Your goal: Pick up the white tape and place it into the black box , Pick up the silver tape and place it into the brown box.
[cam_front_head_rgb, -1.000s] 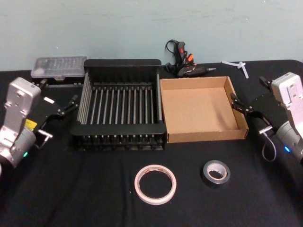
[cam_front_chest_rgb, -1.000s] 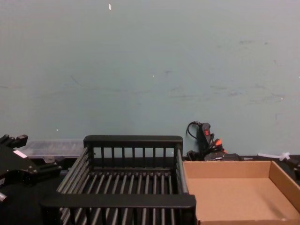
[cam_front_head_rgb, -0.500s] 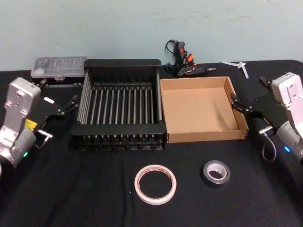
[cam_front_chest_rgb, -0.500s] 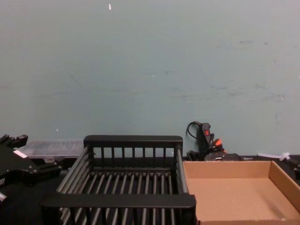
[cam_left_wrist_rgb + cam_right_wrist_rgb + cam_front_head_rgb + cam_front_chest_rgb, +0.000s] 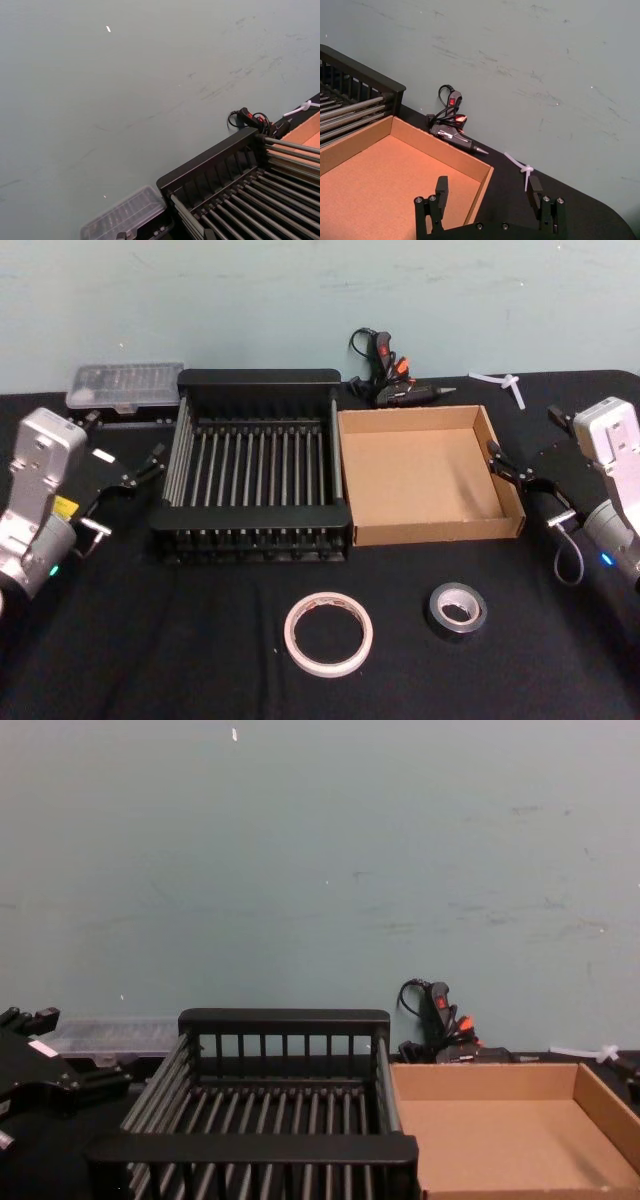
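The white tape [image 5: 328, 633] lies flat on the black cloth near the front, below the black box [image 5: 258, 377]. To its right lies the smaller silver tape [image 5: 457, 608], in front of the brown box [image 5: 420, 475]. The two boxes stand side by side and hold nothing. My left gripper [image 5: 125, 490] hovers open just left of the black box, also seen in the chest view [image 5: 60, 1085]. My right gripper [image 5: 530, 485] stays open at the brown box's right wall; its wrist view shows the spread fingers [image 5: 441, 187] over the brown box's [image 5: 380, 170] corner.
A clear plastic parts case [image 5: 125, 385] sits at the back left. A glue gun [image 5: 392, 380] with a coiled cord lies behind the boxes, and a white cable tie [image 5: 505, 380] at the back right. Bare black cloth surrounds both rolls.
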